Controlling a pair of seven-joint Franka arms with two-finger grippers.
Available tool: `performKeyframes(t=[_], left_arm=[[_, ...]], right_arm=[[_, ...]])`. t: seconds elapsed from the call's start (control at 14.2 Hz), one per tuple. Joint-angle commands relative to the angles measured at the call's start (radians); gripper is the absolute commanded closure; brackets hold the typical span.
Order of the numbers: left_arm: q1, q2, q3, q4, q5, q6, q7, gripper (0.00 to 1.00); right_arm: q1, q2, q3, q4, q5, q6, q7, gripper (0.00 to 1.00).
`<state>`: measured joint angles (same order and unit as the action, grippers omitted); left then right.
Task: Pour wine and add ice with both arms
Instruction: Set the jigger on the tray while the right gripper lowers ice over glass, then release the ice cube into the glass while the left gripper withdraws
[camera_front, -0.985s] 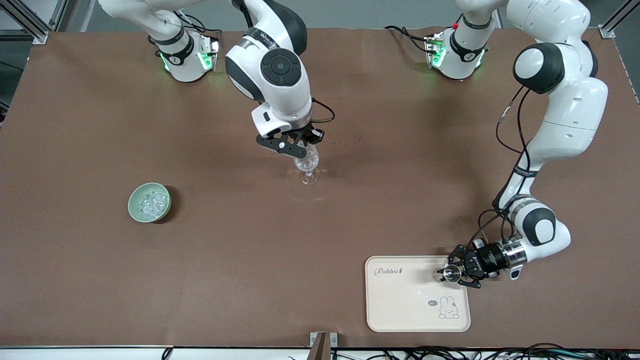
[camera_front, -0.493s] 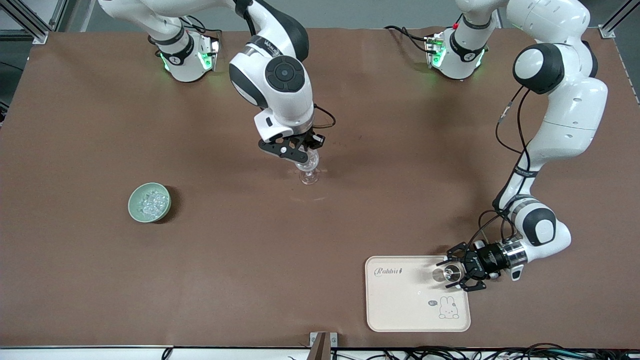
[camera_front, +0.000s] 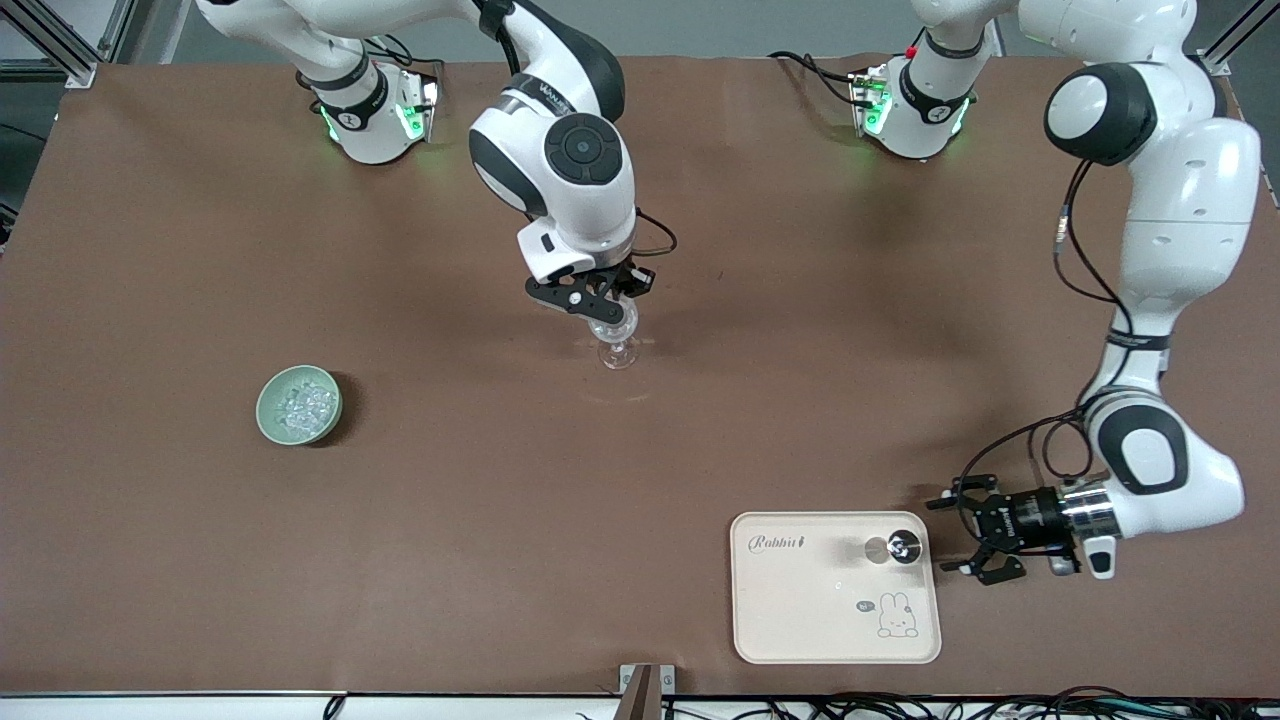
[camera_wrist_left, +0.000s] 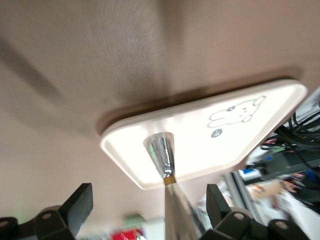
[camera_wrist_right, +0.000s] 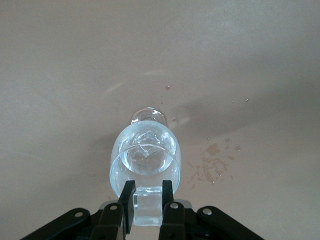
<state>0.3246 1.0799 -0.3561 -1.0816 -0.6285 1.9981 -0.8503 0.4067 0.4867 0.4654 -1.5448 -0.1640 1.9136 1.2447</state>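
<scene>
A clear wine glass stands mid-table with clear pieces in its bowl. My right gripper hangs just above its rim, shut on one ice cube. The rest of the ice is heaped in a green bowl toward the right arm's end. A double-ended silver jigger stands upright on a cream rabbit tray. Beside the tray, my left gripper is open and clear of the jigger.
Small wet spots and crumbs mark the brown table cover beside the glass. Cables run along the table's edge nearest the front camera. Both arm bases stand at the table edge farthest from that camera.
My left gripper opened, let go of the jigger and drew back off the tray toward the left arm's end. The jigger stayed standing. The right gripper shifted slightly over the glass.
</scene>
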Motion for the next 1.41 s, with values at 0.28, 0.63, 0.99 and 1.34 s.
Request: performKeyframes(t=[0.28,0.63,0.99,1.34], left_arm=[[-0.027,-0.277,-0.009,-0.04,0.467,-0.247,0.019,0.0],[-0.076,-0.406,-0.11,-0.04,0.746,-0.352,0.14,0.0],[-0.125,-0.537,-0.138,-0.04,0.854,-0.447,0.261,0.0],[-0.09,-0.665,-0.182,-0.05,0.865,-0.538,0.433,0.0]], right_arm=[[0.0,0.007,0.002,0.0,-0.031,0.01,0.024,0.9],[0.0,0.007,0.002,0.003,-0.029,0.007,0.025,0.52],[-0.008,0.0,0.002,0.04,-0.022,-0.007,0.019,0.27],[-0.116,-0.106,0.001,0.107,-0.09,-0.16,-0.058,0.0]])
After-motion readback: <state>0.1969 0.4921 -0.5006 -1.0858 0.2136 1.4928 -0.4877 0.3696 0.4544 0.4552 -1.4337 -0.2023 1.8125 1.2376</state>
